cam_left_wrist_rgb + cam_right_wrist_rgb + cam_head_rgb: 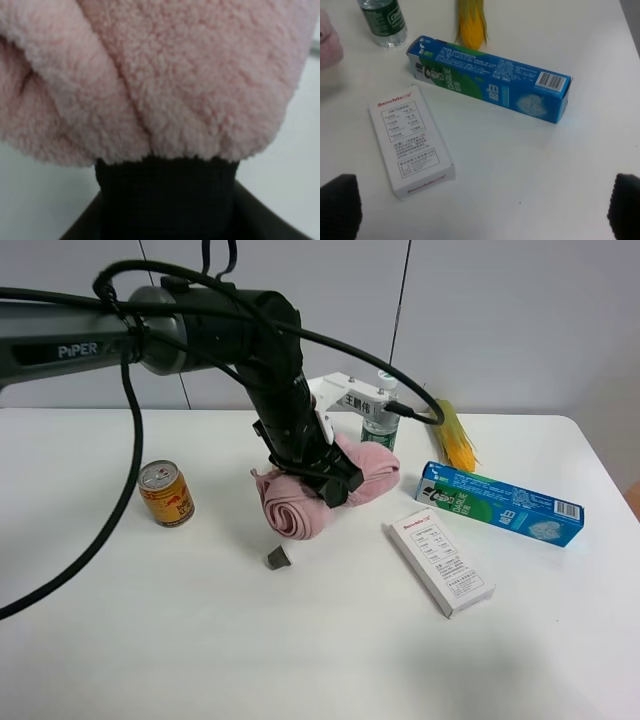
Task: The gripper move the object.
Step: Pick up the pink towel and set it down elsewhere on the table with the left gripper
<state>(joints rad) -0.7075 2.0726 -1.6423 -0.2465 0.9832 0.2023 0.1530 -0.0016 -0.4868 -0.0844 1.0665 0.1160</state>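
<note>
The pink rolled towel (pixel 300 508) lies at the table's middle. My left gripper (pixel 335 485) reaches across from the left and is shut on the towel at its middle. In the left wrist view the pink towel (pixel 165 75) fills the frame, with the shut dark fingers (pixel 267 222) below it. I cannot tell whether the towel touches the table. My right gripper (pixel 480 210) is open and empty above the table's right side. It is not in the exterior view.
A small grey cone cap (pixel 278 558) lies just in front of the towel. A drink can (pixel 166 494) stands to the left. A white box (pixel 441 562), a blue toothpaste box (pixel 500 504), a bottle (pixel 379 420) and a yellow object (pixel 455 435) are to the right.
</note>
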